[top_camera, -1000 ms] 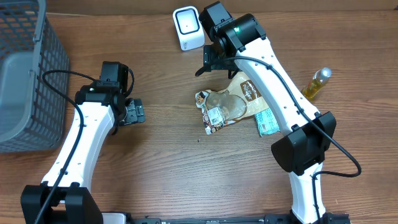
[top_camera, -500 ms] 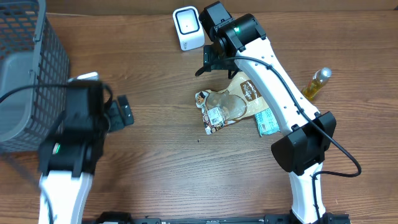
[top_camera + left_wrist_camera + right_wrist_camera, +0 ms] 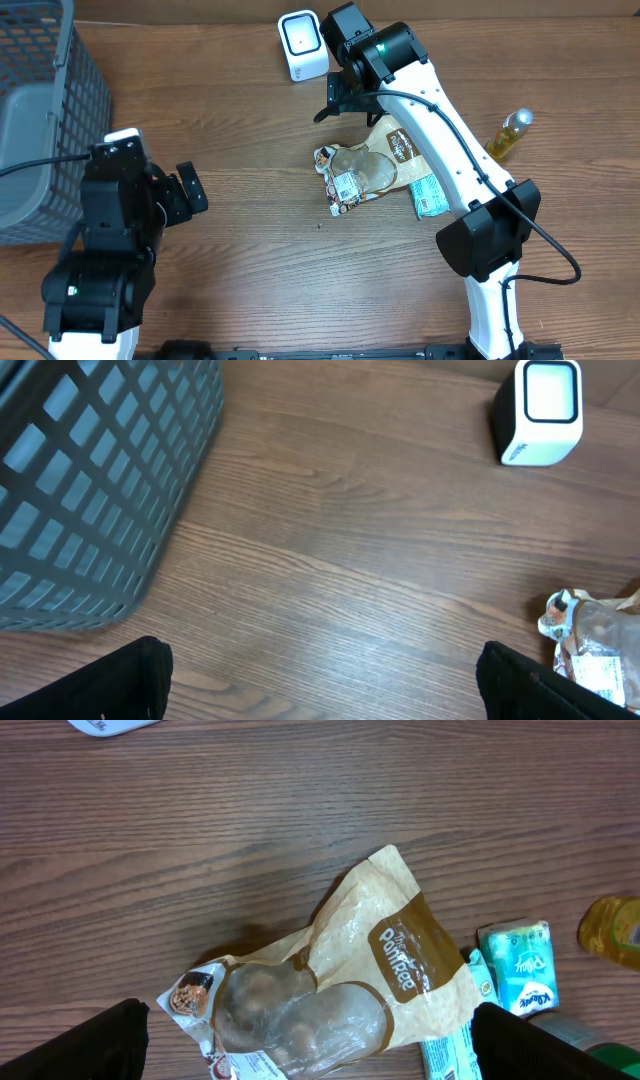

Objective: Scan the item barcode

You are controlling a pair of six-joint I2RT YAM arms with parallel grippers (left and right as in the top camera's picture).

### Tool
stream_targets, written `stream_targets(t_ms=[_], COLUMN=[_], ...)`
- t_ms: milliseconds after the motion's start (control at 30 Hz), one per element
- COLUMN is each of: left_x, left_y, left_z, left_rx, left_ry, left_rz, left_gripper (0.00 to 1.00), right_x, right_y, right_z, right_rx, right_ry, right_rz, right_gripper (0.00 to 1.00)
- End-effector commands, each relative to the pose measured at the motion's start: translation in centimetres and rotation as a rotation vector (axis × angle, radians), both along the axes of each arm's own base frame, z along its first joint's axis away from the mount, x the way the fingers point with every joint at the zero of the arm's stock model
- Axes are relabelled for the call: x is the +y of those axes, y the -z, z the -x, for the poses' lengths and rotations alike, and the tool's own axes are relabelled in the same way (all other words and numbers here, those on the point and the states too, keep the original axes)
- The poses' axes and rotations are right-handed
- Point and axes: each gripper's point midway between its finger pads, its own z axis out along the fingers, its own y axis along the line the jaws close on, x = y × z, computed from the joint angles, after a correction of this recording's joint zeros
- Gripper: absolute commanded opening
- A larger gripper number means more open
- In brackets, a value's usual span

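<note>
Your item, a crinkled kraft-paper pouch [image 3: 368, 165] with a clear window and a white barcode sticker [image 3: 345, 186], lies flat on the wood-grain table [image 3: 260, 270], right of centre. You can read the white script on its brown label. A teal tissue pack [image 3: 430, 195] sits just beside it on the right. Your right gripper [image 3: 337, 100] hovers near the pouch's far end, jaws spread wide and empty. Your left gripper [image 3: 188, 190], equally wide and empty, hangs well left, near the grey lattice basket [image 3: 40, 120]. The white scanner [image 3: 301, 45] stands at the far edge.
</note>
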Motion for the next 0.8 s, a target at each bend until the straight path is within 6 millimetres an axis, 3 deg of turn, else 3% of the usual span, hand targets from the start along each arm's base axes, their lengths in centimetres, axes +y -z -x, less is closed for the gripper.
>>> stream_targets(t_ms=[0,367,767], left_x=[0.3,0.2,0.4], left_y=[0.2,1.9,-1.0], left_z=[-0.1,-0.8,1.5], left_rx=[0.014,0.076,-0.051], left_ry=[-0.022,-0.021,-0.02], left_rz=[-0.001,-0.006,0.004], left_gripper=[1.0,0.99,1.0], right_x=[-0.3,-0.3,-0.3], right_y=[-0.6,-0.6,-0.6], right_z=[-0.3,-0.3,-0.3], right_rx=[-0.022,-0.022,-0.023], right_ry=[0.012,0.012,0.012], right_rz=[0.004,0.004,0.004], right_gripper=[1.0,1.0,1.0])
